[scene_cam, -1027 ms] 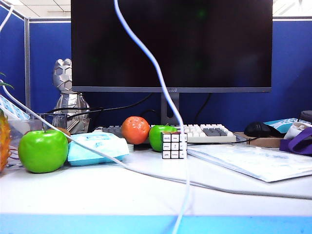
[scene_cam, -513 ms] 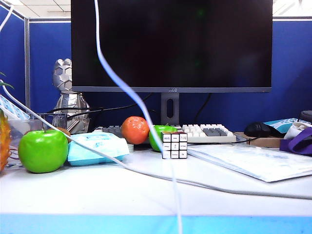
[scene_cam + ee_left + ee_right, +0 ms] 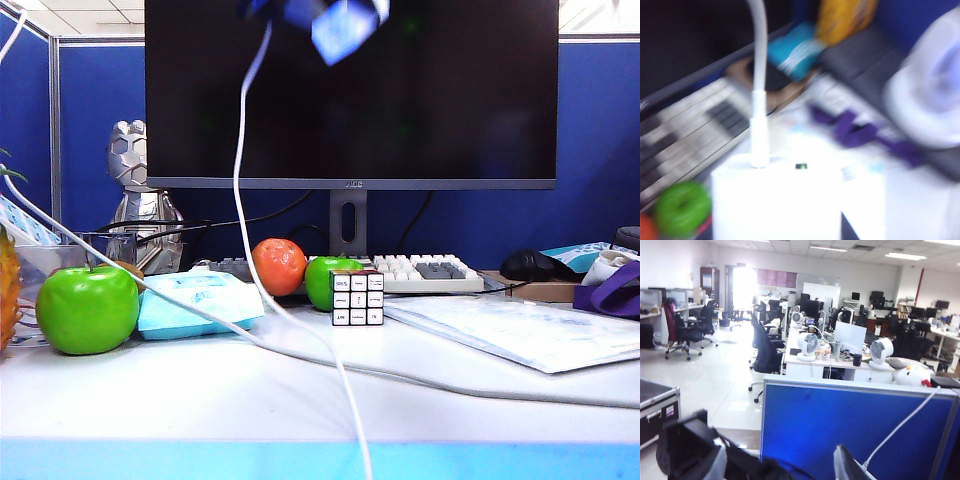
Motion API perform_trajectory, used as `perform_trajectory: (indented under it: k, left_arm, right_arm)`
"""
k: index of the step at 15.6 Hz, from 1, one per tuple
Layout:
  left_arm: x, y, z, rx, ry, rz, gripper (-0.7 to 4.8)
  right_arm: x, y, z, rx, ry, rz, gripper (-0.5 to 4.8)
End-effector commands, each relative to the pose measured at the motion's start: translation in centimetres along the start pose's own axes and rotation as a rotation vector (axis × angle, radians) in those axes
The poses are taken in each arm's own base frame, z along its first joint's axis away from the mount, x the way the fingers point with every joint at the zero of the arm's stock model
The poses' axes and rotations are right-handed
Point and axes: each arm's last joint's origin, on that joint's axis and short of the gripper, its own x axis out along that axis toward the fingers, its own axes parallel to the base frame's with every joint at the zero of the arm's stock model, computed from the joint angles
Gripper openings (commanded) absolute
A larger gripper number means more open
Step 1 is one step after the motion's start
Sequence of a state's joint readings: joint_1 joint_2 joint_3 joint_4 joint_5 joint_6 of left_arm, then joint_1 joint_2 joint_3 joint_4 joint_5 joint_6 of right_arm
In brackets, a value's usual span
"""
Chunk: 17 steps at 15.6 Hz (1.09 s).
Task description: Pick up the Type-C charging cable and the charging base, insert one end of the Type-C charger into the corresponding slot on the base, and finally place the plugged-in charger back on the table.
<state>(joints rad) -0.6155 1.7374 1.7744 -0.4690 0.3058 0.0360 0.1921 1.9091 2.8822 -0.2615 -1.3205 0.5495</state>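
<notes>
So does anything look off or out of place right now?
Nothing is spilled or damaged. The charging base, with the Type-C charging cable plugged in, hangs high before the monitor, not on the table. Neither gripper is clearly identifiable.

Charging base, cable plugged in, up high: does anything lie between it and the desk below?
Yes. The charging base hangs above the Rubik's cube and green apple; its own cable trails down there.
</notes>
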Motion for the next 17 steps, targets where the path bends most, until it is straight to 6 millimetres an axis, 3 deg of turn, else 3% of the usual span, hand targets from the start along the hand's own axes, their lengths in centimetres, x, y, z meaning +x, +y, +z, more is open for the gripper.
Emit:
perform_trajectory:
  k: [1,7,9,12,17]
  left_arm:
    - [2.7,1.0,-1.2,0.034,0.041,0.086,0.16]
    - [7.3,2.4,-5.3,-0.008,0.224,0.104,0.15]
    - [8.9,2.3,-8.2,-0.068,0.399,0.005,0.15]
    - [12.8,0.6,-12.3,-0.044,0.555,-0.049,0.16]
    - [15.4,-1.3,-14.8,0.004,0.628,-0.059,0.17]
  right_arm:
    - [0.0,-0.3,-0.1,0.059,-0.05,-0.118,2.83]
    - [-0.3,-1.0,-0.8,0.148,-0.048,-0.193,2.83]
    - [-0.4,-1.1,-0.8,0.147,-0.058,-0.214,2.83]
    - [-0.4,-1.2,-0.8,0.147,-0.066,-0.231,2.83]
    - [-0.4,-1.2,-0.9,0.162,-0.061,-0.234,2.83]
